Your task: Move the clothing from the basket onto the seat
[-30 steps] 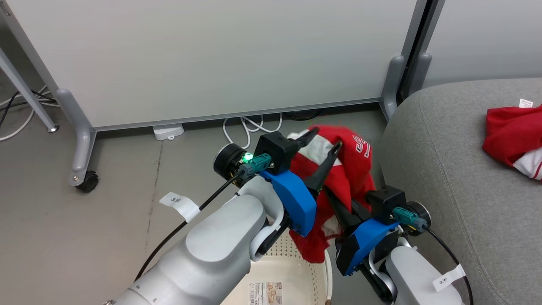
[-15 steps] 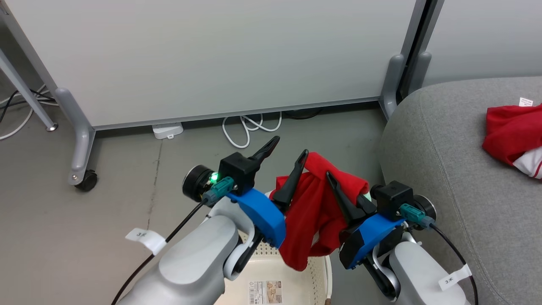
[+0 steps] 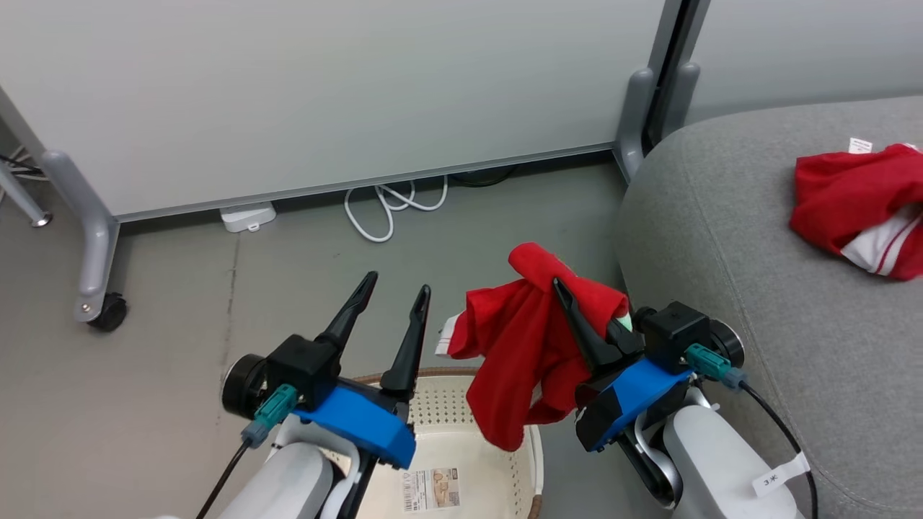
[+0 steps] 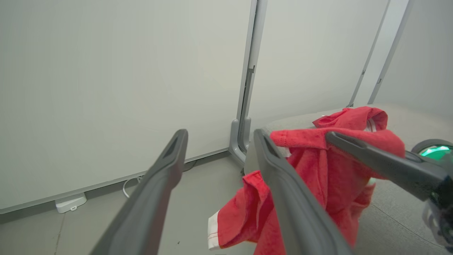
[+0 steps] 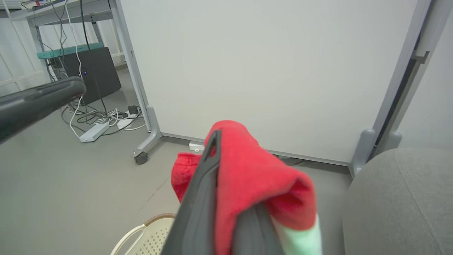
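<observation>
Head view: the right gripper [image 3: 566, 295] is clamped on a bright red soft fabric garment [image 3: 519, 346] with a white striped hem. The cloth is bunched over the fingers and hangs above the right wall of the cream-white perforated plastic basket [image 3: 531, 461]. The left gripper [image 3: 398, 282] stands apart to its left, fingers spread and empty, over the basket's far rim. A second red-and-white garment [image 3: 844, 194] lies on the large grey woven upholstered seat [image 3: 721, 274], well apart to the right. The right forearm rises from the lower right, with its fingers slanting up and leftward. The left forearm rises from the lower left. Left wrist view: the left gripper [image 4: 221, 134] has released, with nothing between its fingers. The held garment [image 4: 318, 166] drapes just beside it from the other arm's finger [image 4: 371, 159]. Right wrist view: the right gripper [image 5: 216, 141] grips the garment [image 5: 254, 166], which is folded over one finger (the second fingertip is covered by cloth). The basket [image 5: 148, 233] is below and the seat [image 5: 396, 198] is to the right. Assessment: the step in hand appears to be the carry to the seat. The trailing hem should be raised clear of the basket rim and the seat's rounded edge. The release should come well in from that edge, near the second garment, with the left arm held aside.
</observation>
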